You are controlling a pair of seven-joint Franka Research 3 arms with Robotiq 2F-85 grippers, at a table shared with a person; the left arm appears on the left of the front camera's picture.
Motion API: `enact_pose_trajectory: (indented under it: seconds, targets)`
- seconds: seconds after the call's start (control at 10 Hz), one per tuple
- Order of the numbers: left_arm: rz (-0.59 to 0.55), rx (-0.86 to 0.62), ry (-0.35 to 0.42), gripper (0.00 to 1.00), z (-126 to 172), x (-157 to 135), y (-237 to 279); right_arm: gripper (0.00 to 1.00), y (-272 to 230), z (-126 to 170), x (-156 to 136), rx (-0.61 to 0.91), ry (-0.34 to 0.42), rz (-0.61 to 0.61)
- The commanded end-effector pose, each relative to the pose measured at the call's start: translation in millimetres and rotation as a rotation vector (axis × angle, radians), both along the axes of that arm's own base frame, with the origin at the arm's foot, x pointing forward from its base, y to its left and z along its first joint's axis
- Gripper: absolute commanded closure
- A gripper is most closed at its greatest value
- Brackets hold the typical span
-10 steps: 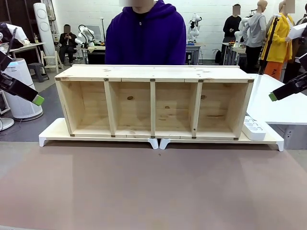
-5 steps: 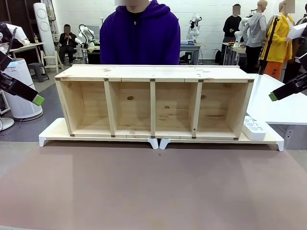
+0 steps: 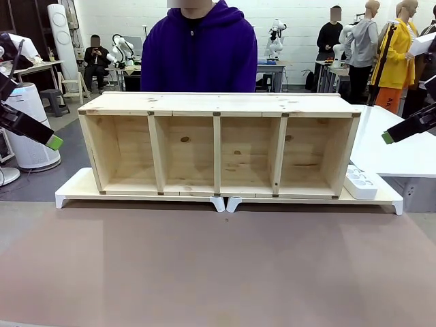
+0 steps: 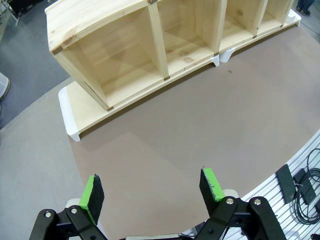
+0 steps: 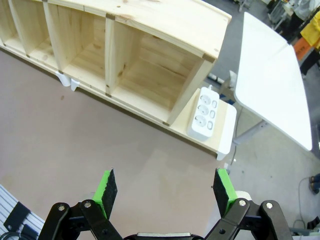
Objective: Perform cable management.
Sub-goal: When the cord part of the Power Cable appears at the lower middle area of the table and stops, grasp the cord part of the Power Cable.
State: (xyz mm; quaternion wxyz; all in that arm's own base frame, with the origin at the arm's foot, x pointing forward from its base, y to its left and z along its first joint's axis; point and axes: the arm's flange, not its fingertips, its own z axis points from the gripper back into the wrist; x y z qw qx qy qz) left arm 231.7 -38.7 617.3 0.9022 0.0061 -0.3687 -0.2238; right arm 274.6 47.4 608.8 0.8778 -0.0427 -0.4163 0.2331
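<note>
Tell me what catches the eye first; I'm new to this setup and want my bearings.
A long wooden shelf with four open compartments spans the far side of the table on white risers. A person in a purple hoodie stands behind it; a white power strip lies at its right end.

The shelf unit [image 3: 218,143] is pale pine with brown knots, on white-edged risers [image 4: 68,112] over a dull mauve-brown surface [image 3: 218,272]. The power strip [image 3: 360,182] is white, and the person's hoodie [image 3: 204,54] is deep purple. The left hand [image 4: 151,187] and right hand [image 5: 167,186] are black with bright green pads [image 4: 91,192].
</note>
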Motion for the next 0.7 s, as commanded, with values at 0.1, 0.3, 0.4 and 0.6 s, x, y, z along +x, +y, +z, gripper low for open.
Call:
enact_pose_trajectory:
  seconds: [0.1,0.3,0.4,0.6]
  targets:
    - [-0.006,0.0,-0.01,0.0,0.5,3.4,0.8,0.0,-0.1,-1.7,2.9,0.0,0.002,-0.001]
    - [-0.006,0.0,-0.01,0.0,0.5,3.4,0.8,0.0,-0.1,-1.7,2.9,0.0,0.002,-0.001]
    - [-0.006,0.0,-0.01,0.0,0.5,3.4,0.8,0.0,-0.1,-1.7,2.9,0.0,0.002,-0.001]
    - [-0.006,0.0,-0.01,0.0,0.5,3.4,0.8,0.0,-0.1,-1.7,2.9,0.0,0.002,-0.001]
